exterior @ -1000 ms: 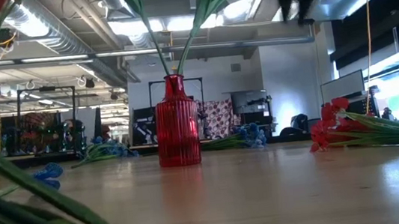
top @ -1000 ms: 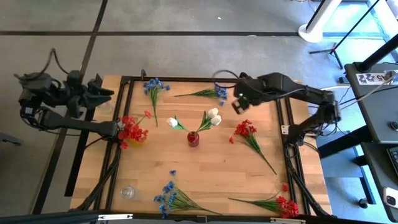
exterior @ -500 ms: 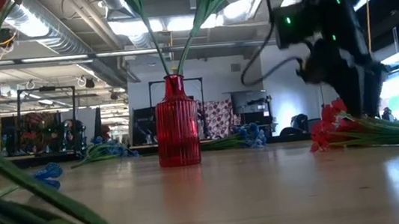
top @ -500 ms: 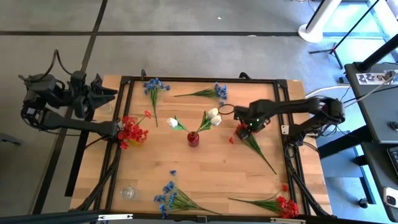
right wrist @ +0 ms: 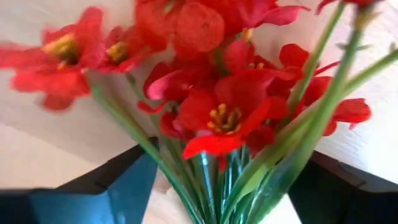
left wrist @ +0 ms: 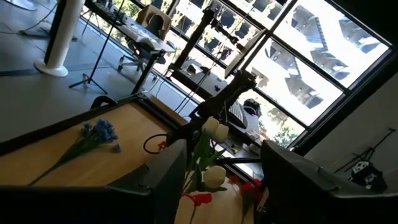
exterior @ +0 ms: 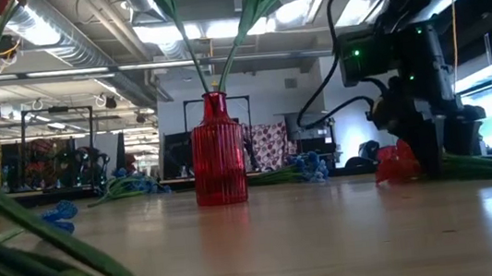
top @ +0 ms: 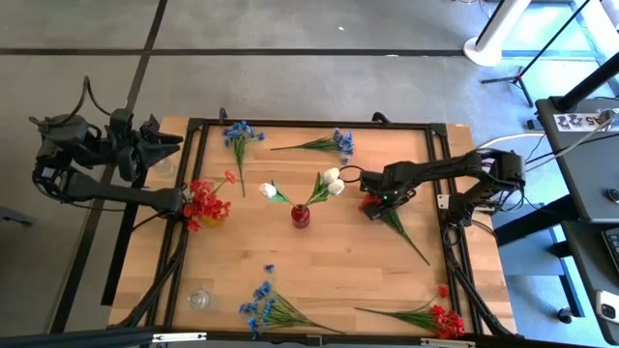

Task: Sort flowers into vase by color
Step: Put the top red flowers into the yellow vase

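A red flower sprig [top: 387,220] lies flat on the table's right half, blooms [right wrist: 217,112] toward the middle. My right gripper [top: 373,201] points down over its bloom end, open. Its fingers [right wrist: 124,180] stand on either side of the green stems just behind the blooms. Whether they touch, I cannot tell. A red vase [top: 301,215] in the middle holds white flowers [top: 333,182]. A yellow vase [top: 211,217] at the left holds red flowers. My left gripper [left wrist: 224,180] waits open, raised beyond the table's left edge [top: 155,147].
Blue sprigs lie at the far edge [top: 242,133], [top: 329,143] and the near edge [top: 266,307]. Another red sprig [top: 430,315] lies at the near right corner. A small clear glass [top: 199,299] stands near left. A black frame [top: 435,184] borders the table.
My right gripper has come down from high over the table's far right part to the red sprig's bloom end, tipping from a slant to pointing down. The flowers and vases have stayed where they were.
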